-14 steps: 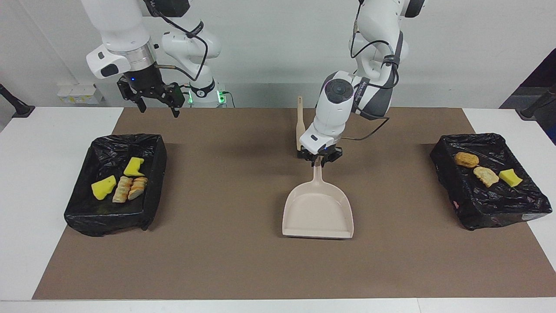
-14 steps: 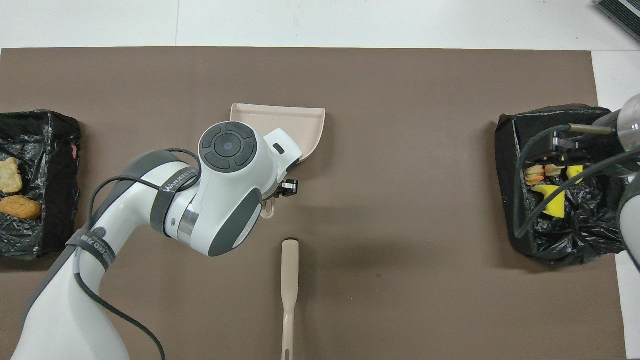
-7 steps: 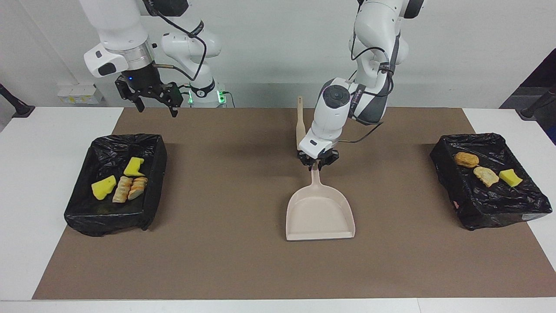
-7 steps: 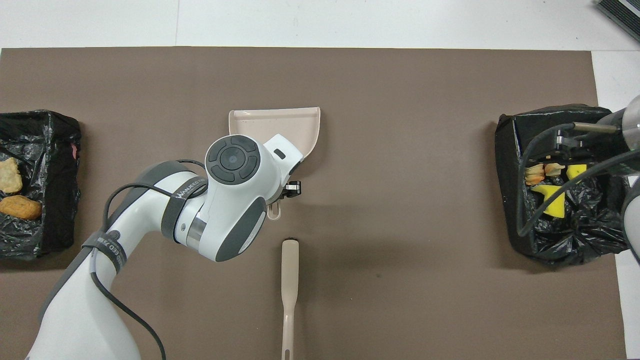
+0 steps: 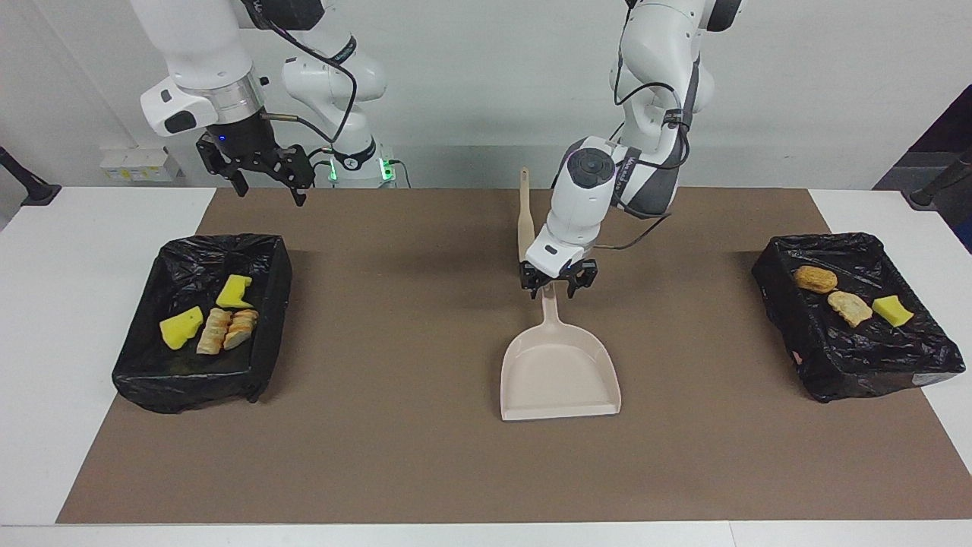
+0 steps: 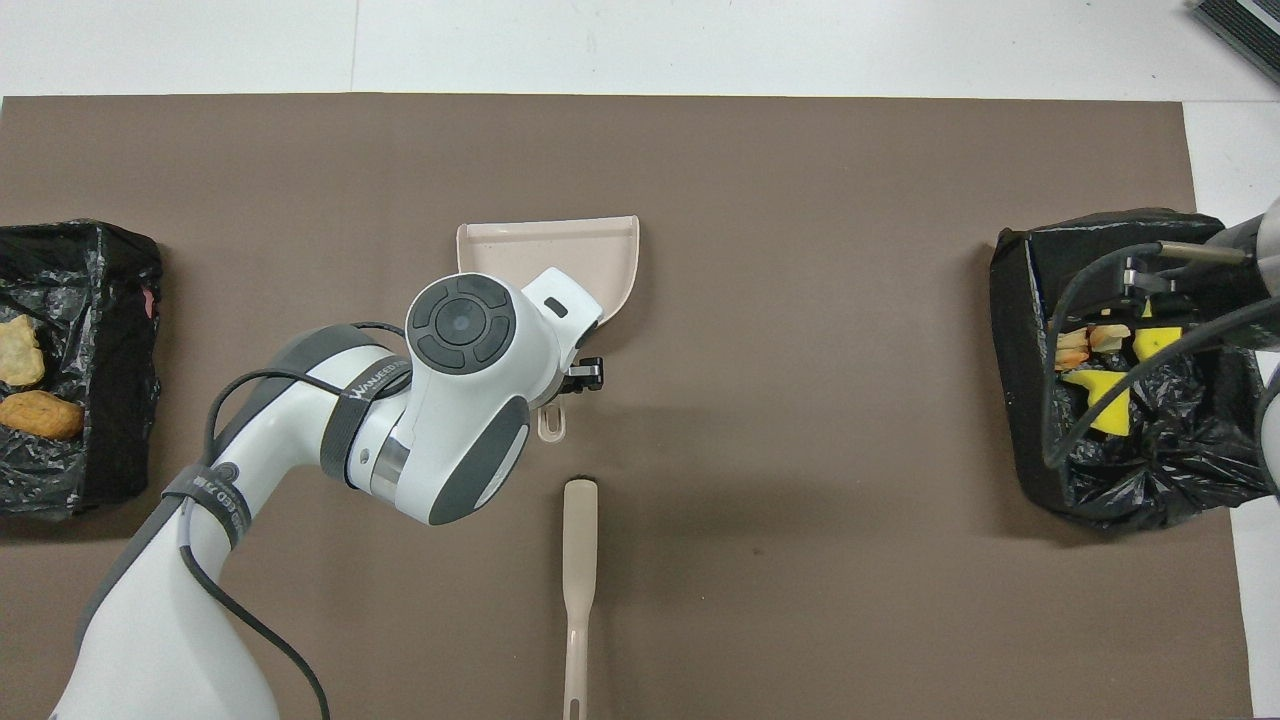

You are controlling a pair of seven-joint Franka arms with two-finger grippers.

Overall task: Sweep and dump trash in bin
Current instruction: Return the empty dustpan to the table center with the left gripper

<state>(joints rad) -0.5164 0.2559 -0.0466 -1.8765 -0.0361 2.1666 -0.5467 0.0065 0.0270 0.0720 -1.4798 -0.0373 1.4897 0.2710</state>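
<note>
**Dustpan set down, trash already binned: the risk is a clumsy exit**

Going left to right across the facing view, I see my right gripper (image 5: 266, 182) hanging in the air with its fingers spread and nothing in them, above the mat's edge by the bin (image 5: 203, 319) at the right arm's end. That arm waits. The trash (image 5: 213, 319) in that bin, yellow sponge bits and bread-like lumps, lies settled on the black liner.

At the middle, my left gripper (image 5: 558, 282) sits over the dustpan (image 5: 558, 365) handle with its fingers parted on either side of it, no longer clamping. The dustpan lies flat on the mat, empty. The brush (image 5: 524, 216) lies just beside my left wrist, nearer to the robots.

My worry: if I lift crookedly, a finger could catch the handle and drag or flip the dustpan, or my wrist could knock the brush.

At the left arm's end, the second bin (image 5: 858, 311) holds more trash (image 5: 843, 300); a wide swing home could clip its rim.
</note>
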